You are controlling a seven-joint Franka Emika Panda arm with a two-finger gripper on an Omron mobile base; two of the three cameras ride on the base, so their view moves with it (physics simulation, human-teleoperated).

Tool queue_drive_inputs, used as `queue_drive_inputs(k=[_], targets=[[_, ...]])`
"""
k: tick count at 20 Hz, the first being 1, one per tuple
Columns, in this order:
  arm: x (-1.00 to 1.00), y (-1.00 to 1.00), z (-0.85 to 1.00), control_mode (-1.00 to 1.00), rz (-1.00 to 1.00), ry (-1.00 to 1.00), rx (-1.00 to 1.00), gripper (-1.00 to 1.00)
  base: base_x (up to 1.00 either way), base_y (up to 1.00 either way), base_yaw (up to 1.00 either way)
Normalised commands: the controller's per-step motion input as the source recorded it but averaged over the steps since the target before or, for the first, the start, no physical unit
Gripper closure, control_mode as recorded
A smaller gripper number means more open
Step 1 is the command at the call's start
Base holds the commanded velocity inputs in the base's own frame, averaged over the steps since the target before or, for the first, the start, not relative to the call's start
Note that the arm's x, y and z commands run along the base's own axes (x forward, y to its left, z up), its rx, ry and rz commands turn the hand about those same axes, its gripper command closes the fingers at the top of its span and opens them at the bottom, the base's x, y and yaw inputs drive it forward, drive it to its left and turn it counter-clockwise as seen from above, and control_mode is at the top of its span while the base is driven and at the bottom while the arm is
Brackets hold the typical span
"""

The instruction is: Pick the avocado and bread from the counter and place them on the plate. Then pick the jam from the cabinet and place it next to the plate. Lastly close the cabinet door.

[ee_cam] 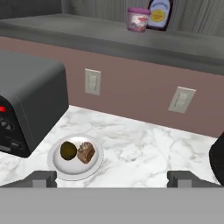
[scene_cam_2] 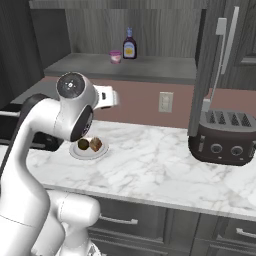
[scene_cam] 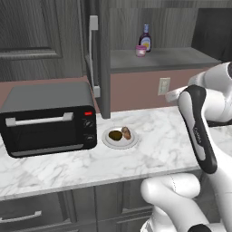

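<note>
Even, soft rendered light with no visible source. The counter (scene_cam: 149,149) reads bright with no glare; the cabinet (scene_cam_2: 150,30) interior is dim. The plate (ee_cam: 56,165), just above the left fingertip (ee_cam: 41,179), casts a faint shadow. Everything is slightly soft and low-resolution; edges show no distortion.

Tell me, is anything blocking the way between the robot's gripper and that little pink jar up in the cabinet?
Nothing visible does. The jam stands on the open cabinet shelf beside a dark bottle, with its front side free. The open gripper is above the counter near the plate, with open air between it and the jar.
</note>
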Motion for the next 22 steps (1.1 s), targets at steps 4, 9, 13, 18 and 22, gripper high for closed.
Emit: queue_drive_inputs(k=[4, 9, 13, 18, 22], targets=[[0.0, 0.0, 0.51, -1.0, 0.0, 0.0, 0.0, -1.0, 0.0, 0.0, 0.0], [0.0, 0.02, 0.5, -1.0, 0.0, 0.0, 0.01, -1.0, 0.0, 0.0, 0.0], [0.0, 0.1, 0.2, -1.0, -0.04, 0.0, 0.0, -1.0, 0.0, 0.0, 0.0], [0.0, 0.19, 0.0, -1.0, -0.15, 0.0, 0.0, -1.0, 0.0, 0.0, 0.0], [0.0, 0.14, -0.01, -1.0, -0.15, -0.04, 0.01, -1.0, 0.0, 0.0, 0.0]])
